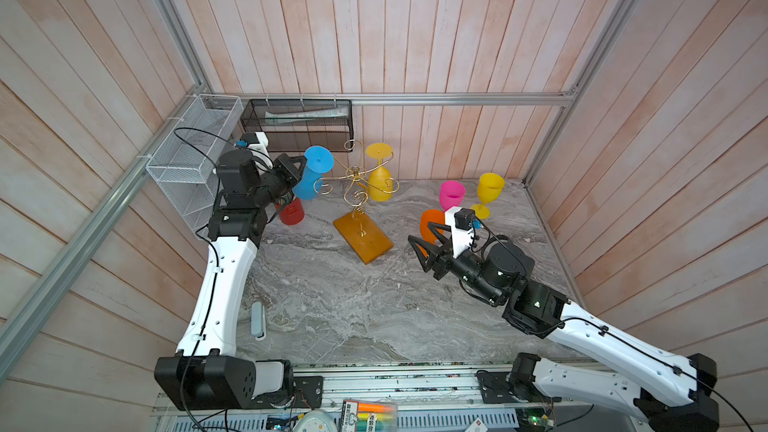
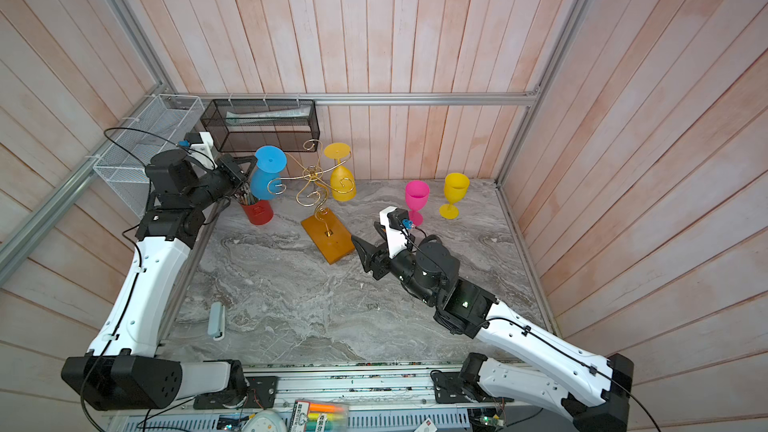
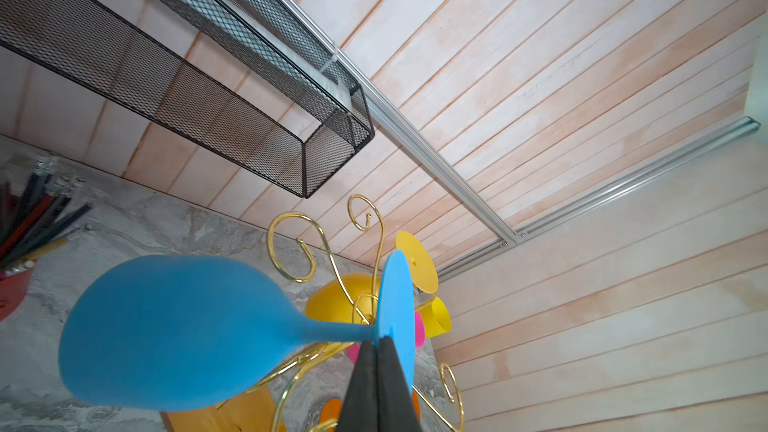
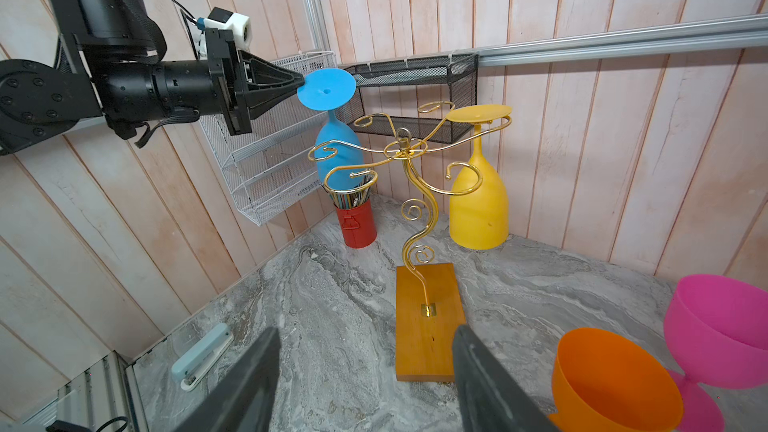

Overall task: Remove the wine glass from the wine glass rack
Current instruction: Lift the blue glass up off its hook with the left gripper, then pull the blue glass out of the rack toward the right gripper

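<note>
Blue wine glass (image 1: 311, 174) is upside down in both top views, just beside an outer scroll arm of the gold rack (image 1: 362, 241). Left wrist view: your left gripper (image 3: 378, 340) is clamped on its foot rim. Right wrist view: your right gripper (image 4: 365, 334) stands apart, holding nothing, near the rack's wooden base; a yellow glass (image 4: 478, 209) hangs on the rack.

Blue wine glass (image 4: 336, 151) is upside down, foot up and bowl hanging, leaning a little, with its foot rim pinched in the left claw (image 4: 302, 84). Its bowl sits just beside the wine glass rack's (image 4: 405, 150) left scroll arms; stem clear of the hook or not, can't tell. The rack is thin gold wire, with curled arms off a central post, upright on its orange-brown wooden base (image 4: 428, 326) on the desk (image 1: 332, 305).
</note>
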